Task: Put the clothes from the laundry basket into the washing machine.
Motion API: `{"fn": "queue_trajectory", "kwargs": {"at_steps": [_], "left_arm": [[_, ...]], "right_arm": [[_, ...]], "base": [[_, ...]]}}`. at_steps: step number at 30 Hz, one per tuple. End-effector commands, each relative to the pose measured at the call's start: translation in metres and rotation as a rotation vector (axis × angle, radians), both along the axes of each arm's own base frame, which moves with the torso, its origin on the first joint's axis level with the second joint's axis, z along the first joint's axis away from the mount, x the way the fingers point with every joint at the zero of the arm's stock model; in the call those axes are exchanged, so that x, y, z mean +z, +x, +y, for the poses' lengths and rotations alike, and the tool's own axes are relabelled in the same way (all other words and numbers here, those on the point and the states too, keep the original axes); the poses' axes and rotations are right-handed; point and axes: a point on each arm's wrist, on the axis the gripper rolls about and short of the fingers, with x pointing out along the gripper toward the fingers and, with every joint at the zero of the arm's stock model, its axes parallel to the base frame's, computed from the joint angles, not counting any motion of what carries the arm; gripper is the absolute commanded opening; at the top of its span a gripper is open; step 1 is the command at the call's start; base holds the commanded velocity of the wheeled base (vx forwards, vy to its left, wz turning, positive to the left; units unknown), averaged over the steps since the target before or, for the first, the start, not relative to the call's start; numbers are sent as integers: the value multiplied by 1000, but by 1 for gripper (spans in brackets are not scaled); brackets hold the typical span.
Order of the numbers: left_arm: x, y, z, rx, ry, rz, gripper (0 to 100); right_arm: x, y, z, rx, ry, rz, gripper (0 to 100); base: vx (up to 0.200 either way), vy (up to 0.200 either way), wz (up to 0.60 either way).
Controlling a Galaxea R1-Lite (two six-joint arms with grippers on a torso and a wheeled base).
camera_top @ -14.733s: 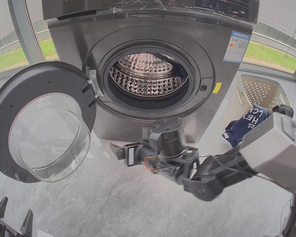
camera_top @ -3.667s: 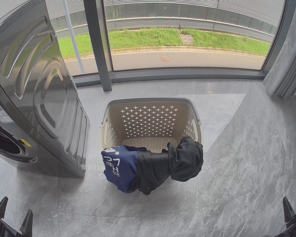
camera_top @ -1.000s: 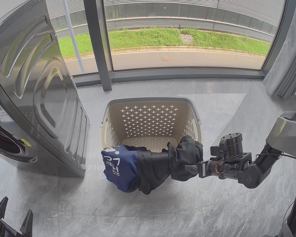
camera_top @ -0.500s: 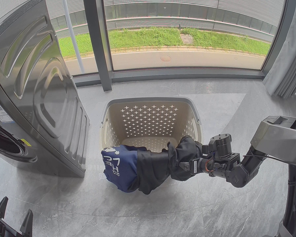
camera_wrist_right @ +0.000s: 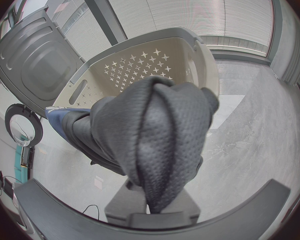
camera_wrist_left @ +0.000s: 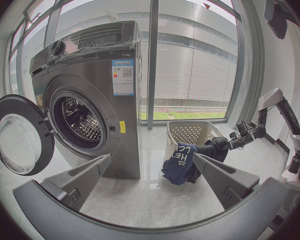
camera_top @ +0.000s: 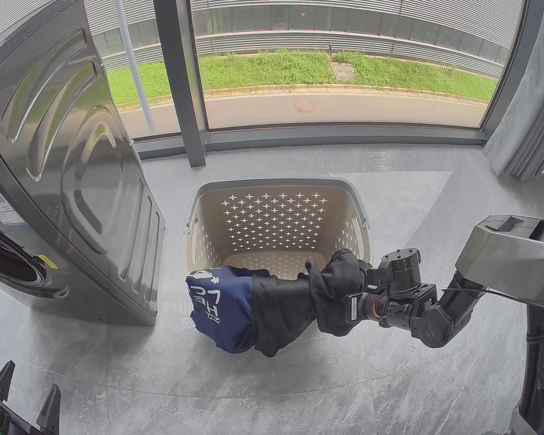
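Black mesh cloth, a dark garment (camera_top: 320,300), hangs over the near rim of the laundry basket (camera_top: 278,183) and is bunched up at the rim's right corner. My right gripper (camera_top: 347,306) comes in from the right at that corner, and its fingers (camera_wrist_right: 176,204) are clamped together on the bunch. A navy blue shirt (camera_top: 217,309) with white lettering touches the garment on the left. It drapes over the same rim and down the basket's outer wall towards the floor (camera_top: 284,382). The beige basket stands on that grey floor, just right of the washing machine (camera_top: 72,152), whose round door (camera_wrist_left: 20,134) stands open. My left gripper (camera_wrist_left: 151,158) hangs low at near left, well apart from the basket, with its fingers spread apart.
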Motion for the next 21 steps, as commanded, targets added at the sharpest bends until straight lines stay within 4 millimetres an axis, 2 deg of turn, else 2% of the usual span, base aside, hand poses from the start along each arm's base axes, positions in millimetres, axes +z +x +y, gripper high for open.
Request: {"fn": "queue_trajectory", "kwargs": {"at_steps": [1, 6, 11, 15, 21], "left_arm": [[-5, 0, 0, 0, 0, 0, 100], [-5, 0, 0, 0, 0, 0, 100], [-5, 0, 0, 0, 0, 1, 100], [-5, 0, 0, 0, 0, 1, 100], [-5, 0, 0, 0, 0, 1, 100]], "right_arm": [[4, -5, 2, 8, 4, -2, 0], [22, -20, 1, 22, 23, -37, 0], [57, -49, -6, 23, 40, -109, 0], [75, -68, -5, 35, 50, -152, 0], [93, -77, -4, 44, 73, -216, 0]], "base": [[0, 0, 0], [0, 0, 0], [0, 0, 0], [0, 0, 0], [0, 0, 0]]}}
